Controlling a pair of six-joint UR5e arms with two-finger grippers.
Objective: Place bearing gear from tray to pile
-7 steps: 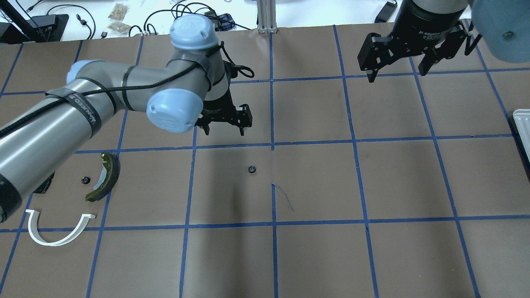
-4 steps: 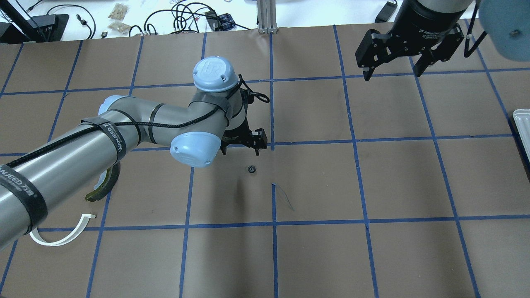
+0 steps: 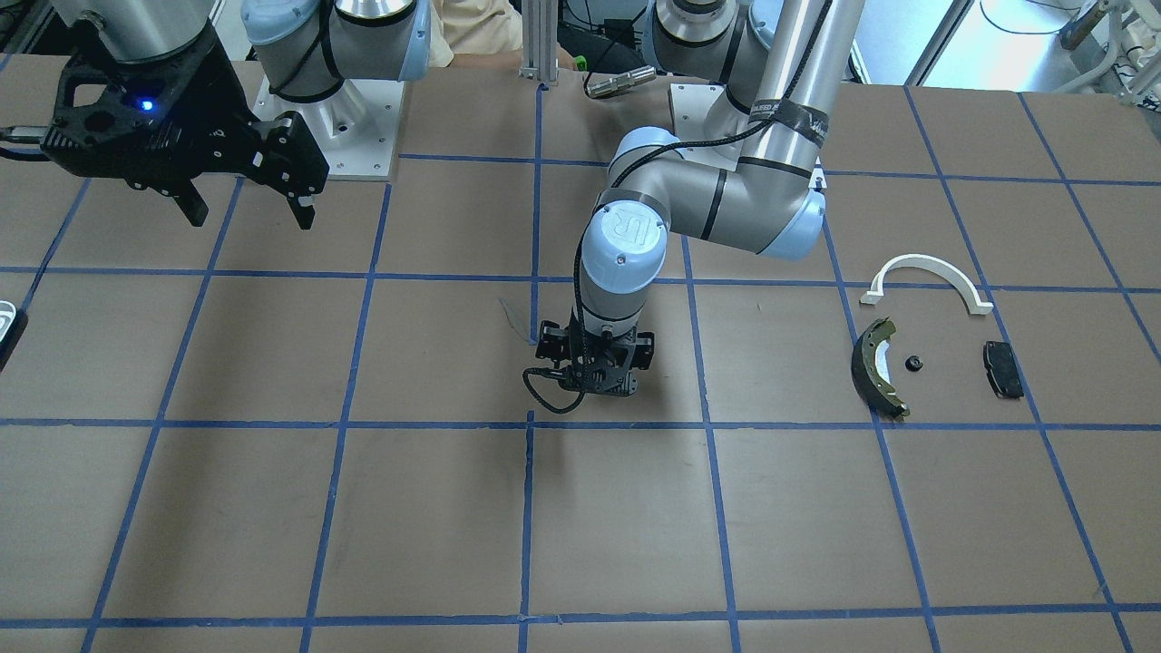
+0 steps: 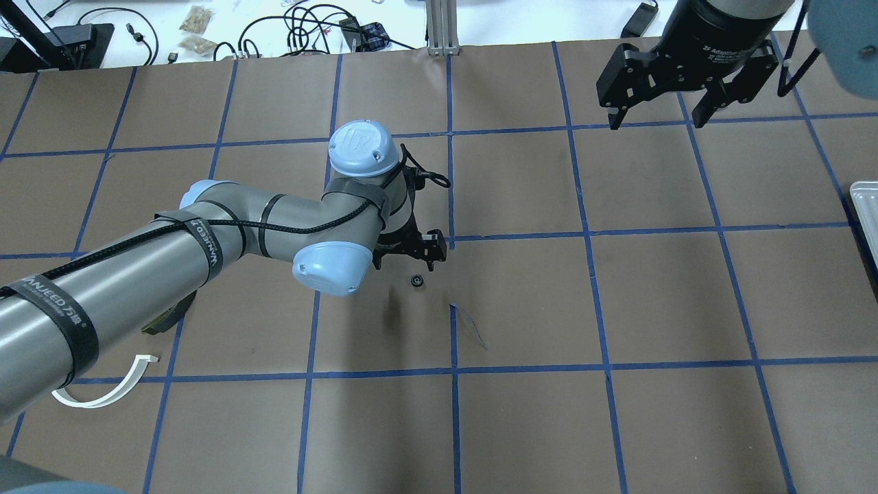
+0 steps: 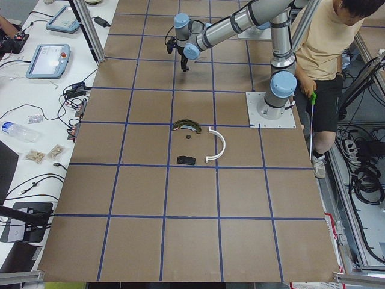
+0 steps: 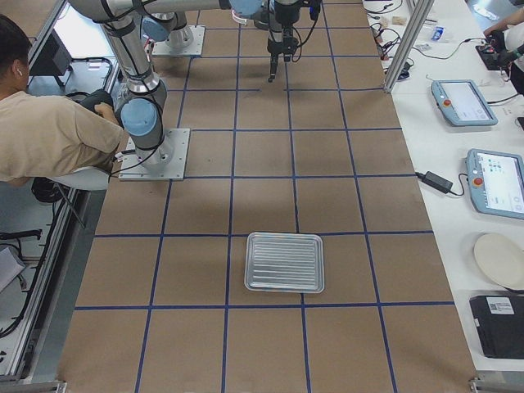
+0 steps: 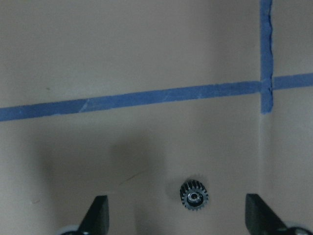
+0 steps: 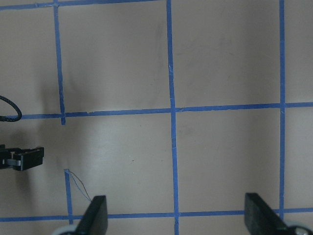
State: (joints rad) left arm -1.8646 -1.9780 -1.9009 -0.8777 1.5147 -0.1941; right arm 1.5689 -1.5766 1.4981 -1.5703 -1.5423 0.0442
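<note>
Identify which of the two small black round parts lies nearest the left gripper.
The toothed gear alone at mid-table, right by the left gripper; the other part sits by the brake shoe.

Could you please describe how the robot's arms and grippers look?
The left arm and right arm are silver-grey tubes with pale blue joint caps; the left carries a black braided cable and black bands lettered in white. The left gripper and right gripper are black, two-fingered; the right's body shows white lettering and a blue light.
</note>
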